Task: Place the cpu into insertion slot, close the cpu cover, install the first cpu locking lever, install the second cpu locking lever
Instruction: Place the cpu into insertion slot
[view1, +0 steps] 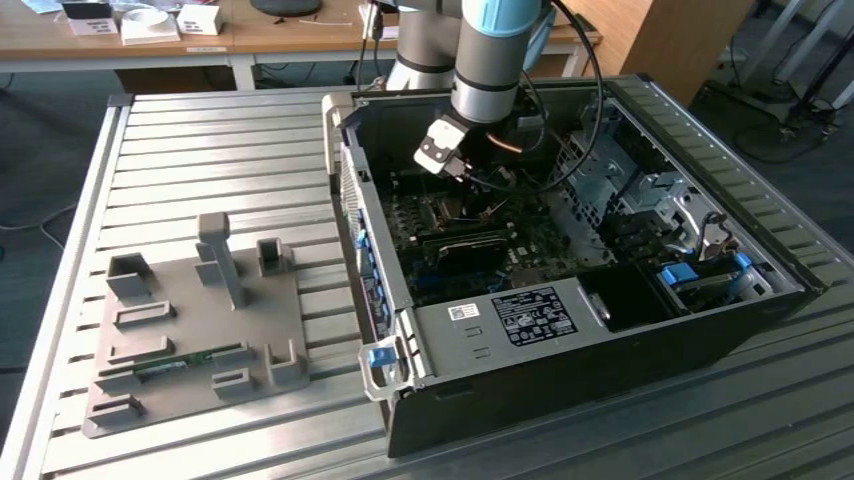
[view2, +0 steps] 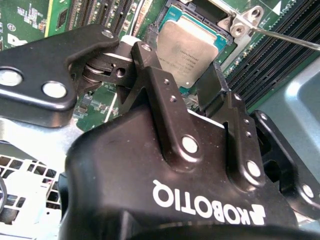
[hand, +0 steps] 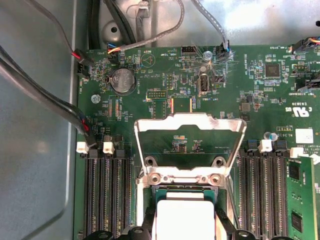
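Clearly the claw (view2: 180, 62) is clenched on the cpu (view2: 190, 45). Its two dark fingers (view2: 160, 90) press against opposite edges of the chip, so the flat silvery face stays level and free of the pads. In the first wrist view the cpu (hand: 185, 217) hangs squarely over the insertion slot (hand: 142, 200). I cannot tell whether it is already seated or just above the contacts.

Just beyond the chip, the cpu cover (hand: 190, 120) stands swung up on its hinge. Its square opening frames bare board, which I judge leaves the socket open for a straight descent. A thin metal lever rod (view2: 285, 39) sticks out beside the hinge, unlatched and clear of the frame.

Long black memory slots (hand: 107, 195) flank the socket on both sides, a likely reason for the narrow grip. In the exterior view the arm (view1: 494, 60) reaches steeply down into the open computer case (view1: 574, 370), which lies on the slatted counter (view1: 200, 150) beside a grey fixture plate (view1: 200, 330).
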